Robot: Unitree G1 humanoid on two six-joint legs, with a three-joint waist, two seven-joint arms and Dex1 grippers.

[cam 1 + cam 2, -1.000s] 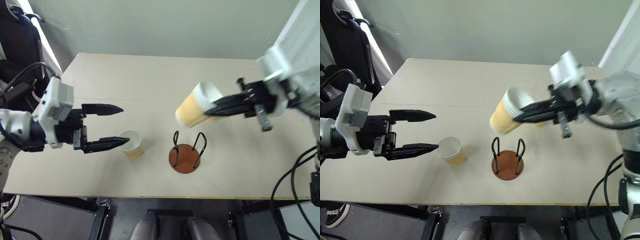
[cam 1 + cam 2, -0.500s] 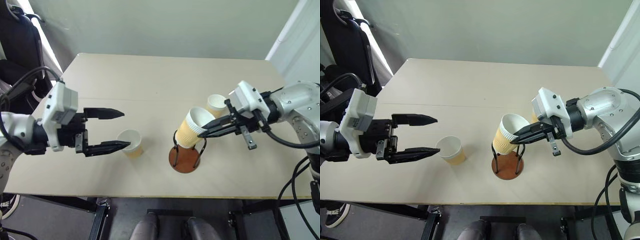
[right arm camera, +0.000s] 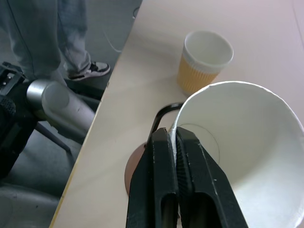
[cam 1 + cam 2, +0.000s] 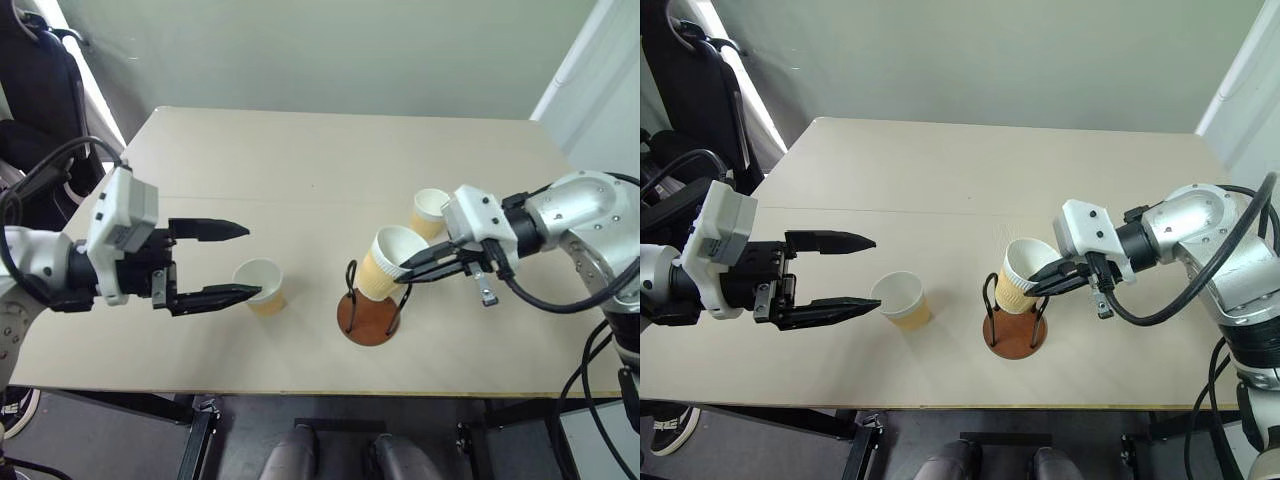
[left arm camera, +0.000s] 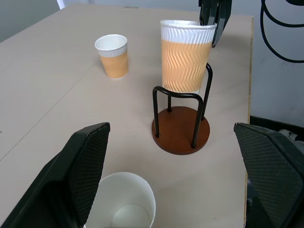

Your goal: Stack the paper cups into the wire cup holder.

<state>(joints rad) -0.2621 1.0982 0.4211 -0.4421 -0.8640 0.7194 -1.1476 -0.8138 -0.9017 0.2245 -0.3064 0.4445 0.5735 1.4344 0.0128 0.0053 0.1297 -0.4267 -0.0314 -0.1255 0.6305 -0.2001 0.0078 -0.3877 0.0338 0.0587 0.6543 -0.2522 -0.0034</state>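
Right wrist view — right end effector pinching cup rim, person's shoe

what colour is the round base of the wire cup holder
Reddish-brown, under black wire hoops; the wire cup holder shows best in the left wrist view.

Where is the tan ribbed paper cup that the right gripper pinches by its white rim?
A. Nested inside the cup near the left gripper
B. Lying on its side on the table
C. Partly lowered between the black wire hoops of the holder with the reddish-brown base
C: the right gripper pinches the cup, whose bottom sits between the hoops of the holder, above the base.
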